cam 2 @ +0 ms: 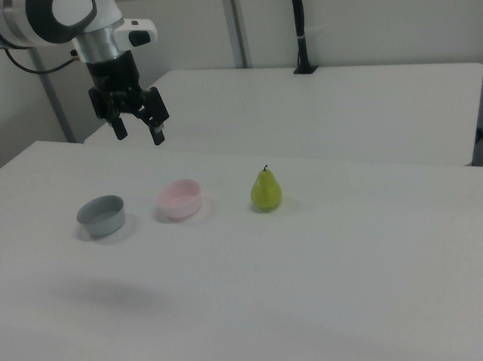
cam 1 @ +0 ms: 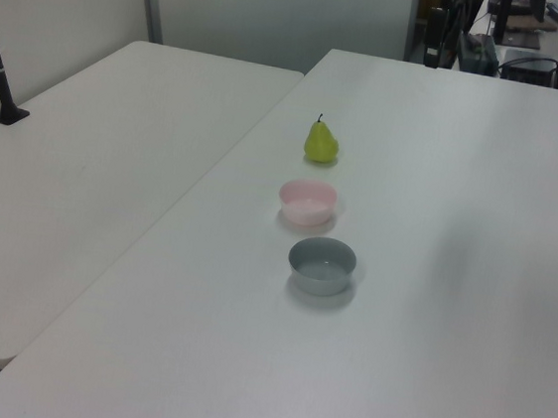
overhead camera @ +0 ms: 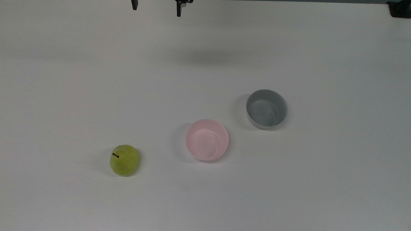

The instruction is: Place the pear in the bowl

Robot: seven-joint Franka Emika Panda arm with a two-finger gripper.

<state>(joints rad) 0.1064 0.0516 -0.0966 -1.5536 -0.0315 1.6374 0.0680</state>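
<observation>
**Pear to bowl: reach not begun**

- Bench (overhead camera: pixel 292 204): white.
- Gripper (overhead camera: pixel 156 8): high over the top view's upper edge, fingers wide, empty.
- Grey bowl (overhead camera: pixel 266 109): decoy.
- Bowl (overhead camera: pixel 206 140): pink, mid-bench, empty.
- Pear (overhead camera: pixel 124 160): upright, toward the top view's lower edge, apart from the bowl.

Judged next: descend over pear, close on its body.
</observation>
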